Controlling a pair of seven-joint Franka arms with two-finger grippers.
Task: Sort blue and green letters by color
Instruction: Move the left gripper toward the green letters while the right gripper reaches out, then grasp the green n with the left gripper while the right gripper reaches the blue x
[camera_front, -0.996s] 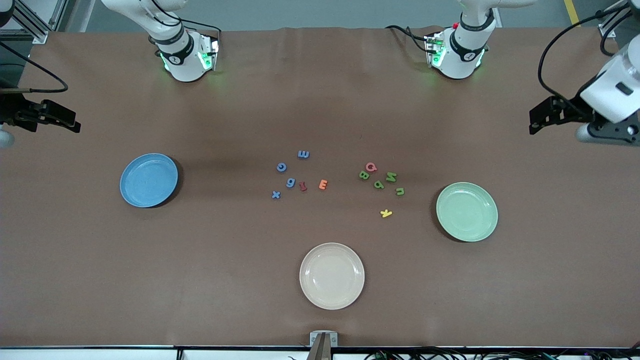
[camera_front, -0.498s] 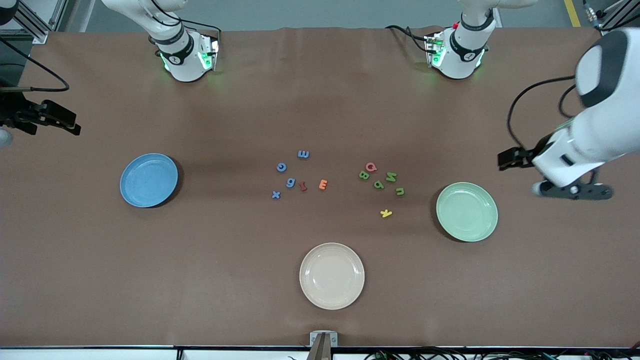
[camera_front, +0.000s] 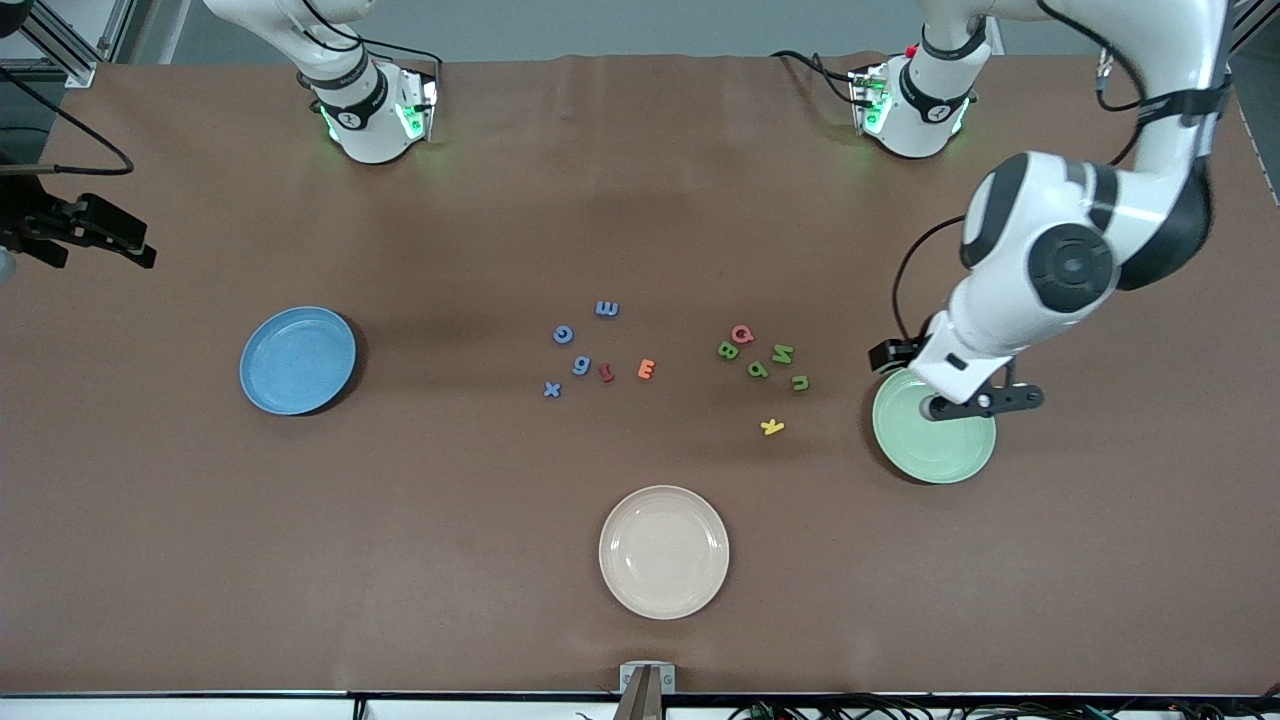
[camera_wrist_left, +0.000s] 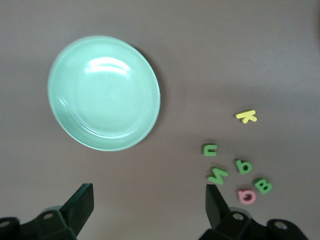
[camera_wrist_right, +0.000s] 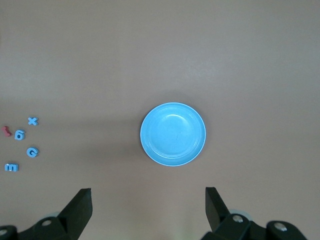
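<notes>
Four blue letters (camera_front: 578, 345) and four green letters (camera_front: 765, 364) lie mid-desk, none on a plate. The left gripper (camera_wrist_left: 149, 202), claw spread and empty, hangs over the green plate's (camera_front: 935, 455) rim, beside the green letters. The right gripper (camera_wrist_right: 148, 205), also spread, waits at the desk's edge.

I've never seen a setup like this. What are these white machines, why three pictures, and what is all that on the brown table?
Two robot arms stand at a table. One picture looks down from across it; the others come from cameras on each wrist. The left gripper hangs over the green plate, jaws open, holding nothing. The right gripper waits at its end above the table, open and empty too. In the middle lie blue letters and green letters, among red, pink, orange and yellow ones. A blue plate and a cream plate sit empty.
</notes>
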